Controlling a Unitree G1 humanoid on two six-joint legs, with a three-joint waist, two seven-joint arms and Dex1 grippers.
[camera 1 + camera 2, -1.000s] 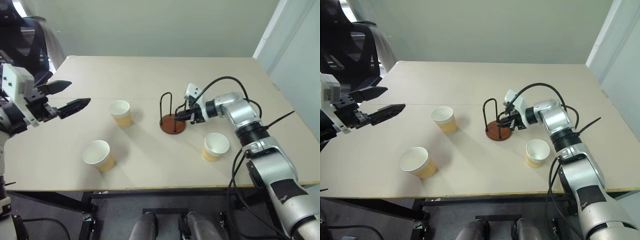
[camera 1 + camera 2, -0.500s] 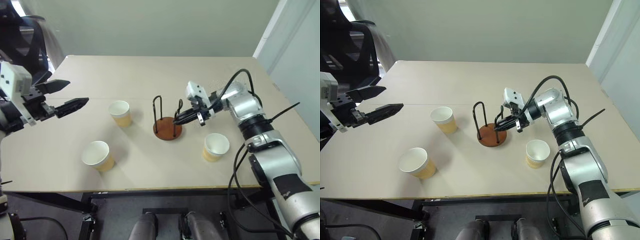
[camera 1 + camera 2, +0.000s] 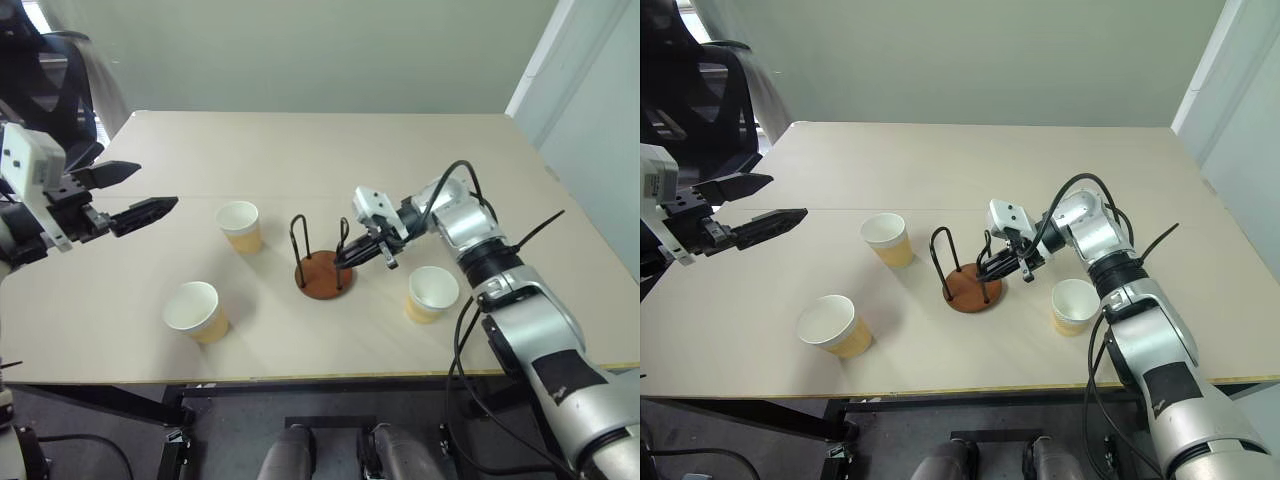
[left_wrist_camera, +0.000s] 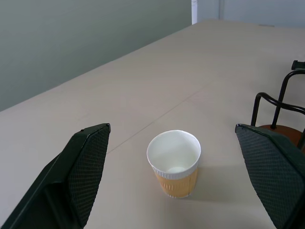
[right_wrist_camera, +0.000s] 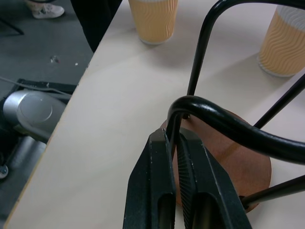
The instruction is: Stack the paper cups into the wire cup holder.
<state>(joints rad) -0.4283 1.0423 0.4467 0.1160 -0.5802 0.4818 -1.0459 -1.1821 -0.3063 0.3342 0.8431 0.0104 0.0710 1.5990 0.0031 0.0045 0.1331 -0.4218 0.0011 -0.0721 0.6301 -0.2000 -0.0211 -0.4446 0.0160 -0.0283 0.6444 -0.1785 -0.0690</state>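
Holder-positioning step: right claw (image 3: 343, 258) clamped on wire cup holder (image 3: 322, 272), left claw (image 3: 140, 196) spread wide, three paper cups (image 3: 241, 226) unstacked on surface (image 3: 300, 150); next, release and fetch a cup.

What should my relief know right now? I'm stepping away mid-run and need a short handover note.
Right gripper: shut on one wire loop of the wire cup holder, which stands mid-table.
Left gripper: open, holding nothing, raised at the table's left side and aimed toward the far-left cup.
Other paper cups: near-left cup and right cup, all upright on the table.
Done: no cup is in the holder yet.
Left: stack all three cups into the holder.
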